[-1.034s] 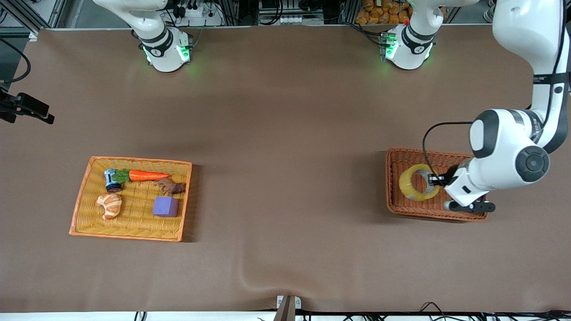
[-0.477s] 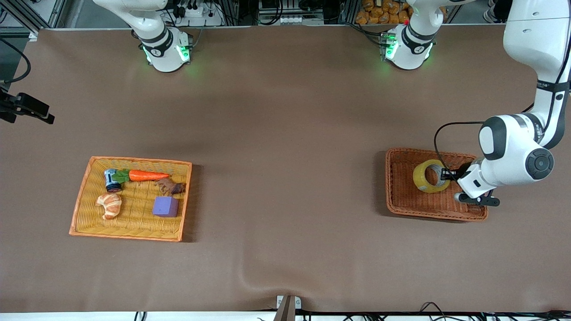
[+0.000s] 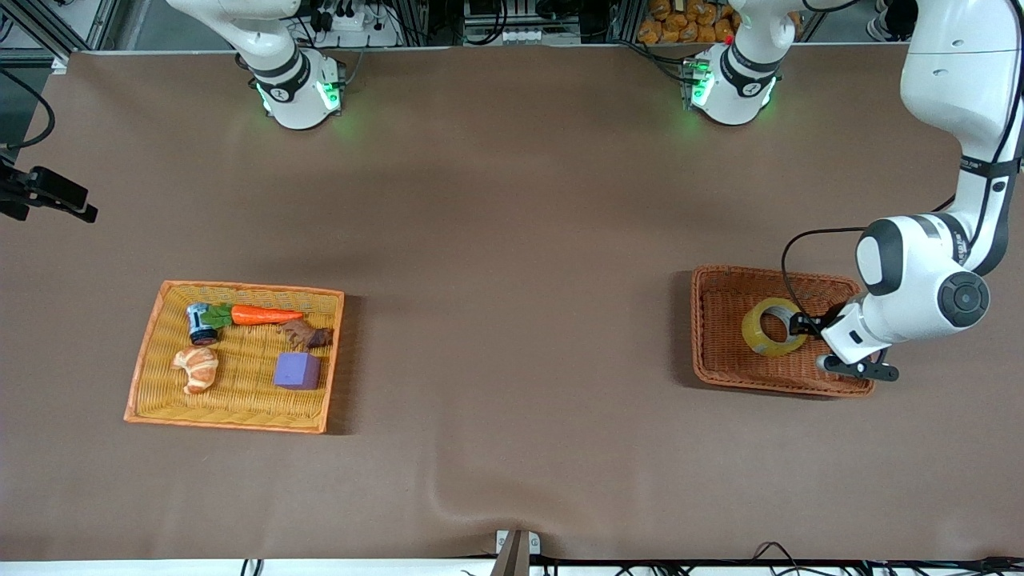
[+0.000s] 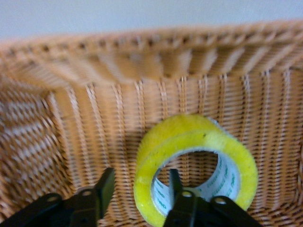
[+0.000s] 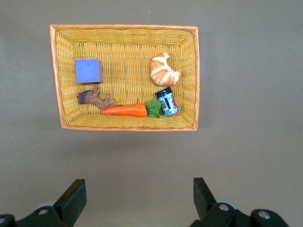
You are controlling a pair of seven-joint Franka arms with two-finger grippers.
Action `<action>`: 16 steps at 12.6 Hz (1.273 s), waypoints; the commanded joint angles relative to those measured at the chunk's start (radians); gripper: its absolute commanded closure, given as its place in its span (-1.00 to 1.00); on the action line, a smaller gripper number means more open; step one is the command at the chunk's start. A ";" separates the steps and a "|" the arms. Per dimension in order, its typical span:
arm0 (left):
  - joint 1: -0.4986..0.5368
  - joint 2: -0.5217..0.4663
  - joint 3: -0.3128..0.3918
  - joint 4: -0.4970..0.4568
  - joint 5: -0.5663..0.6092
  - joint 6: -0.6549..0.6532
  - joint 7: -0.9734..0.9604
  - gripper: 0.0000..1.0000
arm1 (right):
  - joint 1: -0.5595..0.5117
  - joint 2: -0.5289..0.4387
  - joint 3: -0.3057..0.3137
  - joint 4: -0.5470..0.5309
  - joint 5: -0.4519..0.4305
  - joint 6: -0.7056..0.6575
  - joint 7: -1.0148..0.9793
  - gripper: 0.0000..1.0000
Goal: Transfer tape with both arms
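Where the table runs toward the left arm's end, a brown wicker basket [image 3: 720, 364] holds the tape [image 3: 773, 326], a yellowish ring with its hole facing up, with nothing else in there. Down inside that basket sits the left pincer [image 3: 800, 326], its fingers [image 4: 105, 185] parted around the wall of the roll: one finger is outside the ring, the other reaches into the hole by the grey-white core. Whether the pads press the tape or only flank it cannot be told from the left wrist view, though the gap is clearly wider than the wall.

Toward the right arm's end of the table lies a yellow wicker tray with an orange rim [image 3: 144, 360]. It holds a toy carrot [image 3: 264, 315] with green leaves, a small blue-labelled jar [image 3: 201, 323] lying touching those leaves, a brown animal figure [image 3: 306, 334] just beside the carrot's tip, a croissant [image 3: 197, 368] and a purple cube [image 3: 297, 371], both nearer the front camera than the carrot.

High over the table beside that tray hangs the right pincer [image 5: 137, 198], waiting, spread wide and holding nothing.
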 commanded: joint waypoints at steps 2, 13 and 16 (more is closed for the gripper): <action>0.004 -0.083 -0.018 0.086 0.028 -0.019 0.020 -1.00 | -0.032 -0.006 0.010 0.004 0.002 -0.009 0.005 -1.00; -0.054 -0.286 -0.135 0.443 0.049 -0.594 -0.367 -1.00 | -0.048 0.001 0.010 0.006 0.002 -0.008 0.000 -1.00; -0.064 -0.312 -0.138 0.445 0.175 -0.624 -0.384 -1.00 | -0.059 0.007 0.010 0.006 0.002 -0.006 -0.001 -1.00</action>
